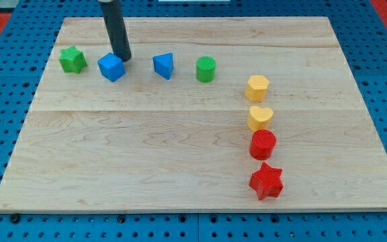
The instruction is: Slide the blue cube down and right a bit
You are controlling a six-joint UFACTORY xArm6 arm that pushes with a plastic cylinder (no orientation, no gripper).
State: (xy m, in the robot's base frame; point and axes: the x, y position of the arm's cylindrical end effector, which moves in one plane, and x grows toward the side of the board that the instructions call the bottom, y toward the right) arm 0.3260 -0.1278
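The blue cube (111,67) sits on the wooden board (146,154) near the view's top left. My tip (123,58) stands just above and to the right of the cube, close to its upper right corner or touching it. The dark rod rises from there out of the view's top.
A green star (72,60) lies left of the cube. A blue triangular block (163,65) and a green cylinder (205,69) lie to its right. Further right, a column runs downward: yellow hexagon (256,87), yellow heart (260,117), red cylinder (263,144), red star (267,180).
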